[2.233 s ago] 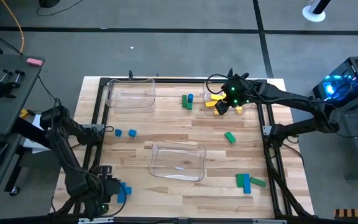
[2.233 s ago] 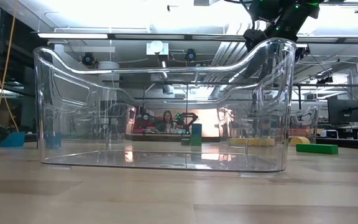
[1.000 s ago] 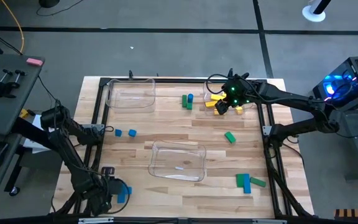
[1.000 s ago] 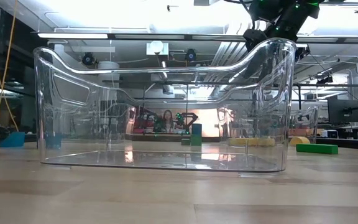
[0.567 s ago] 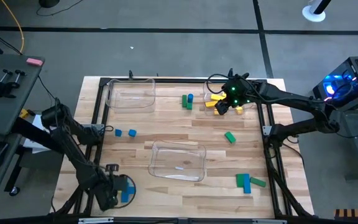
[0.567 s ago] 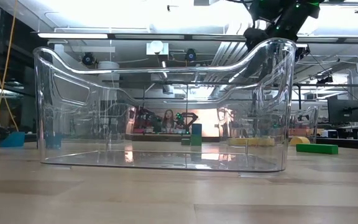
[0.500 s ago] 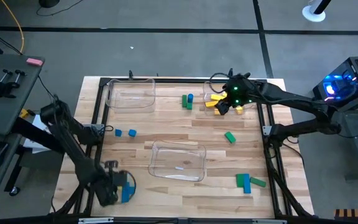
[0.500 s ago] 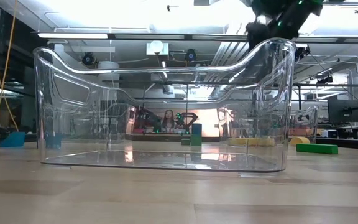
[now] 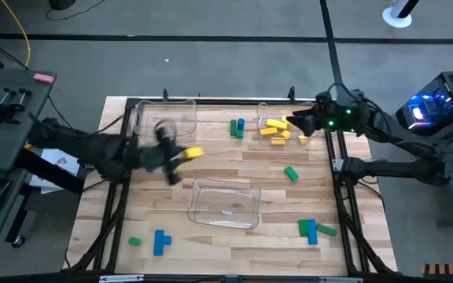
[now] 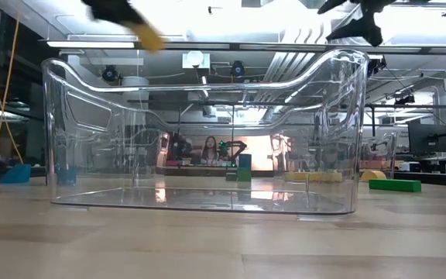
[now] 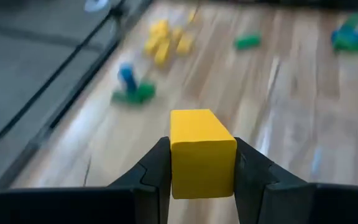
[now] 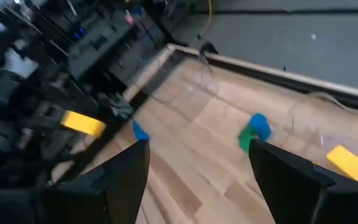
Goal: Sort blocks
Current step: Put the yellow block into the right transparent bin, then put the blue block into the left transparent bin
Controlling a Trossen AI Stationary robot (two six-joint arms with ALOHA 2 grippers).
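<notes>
My left gripper [image 9: 181,156] hangs above the table between the far left clear tray [image 9: 165,119] and the near centre tray [image 9: 225,203], shut on a yellow block [image 9: 194,152]. In the low view that yellow block [image 10: 150,36] shows high up. My right gripper [image 9: 299,123] is open at the far right, beside a pile of yellow blocks [image 9: 274,130] and touching none of them. A green and a blue block [image 9: 236,126] lie to the left of the pile. Other blocks lie loose: a green block [image 9: 290,173], a green and blue group [image 9: 311,229], a blue bar [image 9: 161,241] and a small green block [image 9: 134,242]. My left gripper pinches the yellow block [image 11: 202,152] between its two fingers [image 11: 157,171], which lie on two opposite side faces. The block's end sticks out past the fingertips. It is lifted clear of the table.
The black frame rails [image 9: 120,157] run along the left and right sides of the table. In the low view the clear centre tray [image 10: 207,132] stands in the foreground. Bare wood lies between the trays and along the near edge.
My left arm has swung fast from the table's near left corner up and toward the far side, and now hangs by the far left tray with a yellow block in its fingers. A blue bar and a green block lie where it was. My right gripper has drawn back toward the right edge.
</notes>
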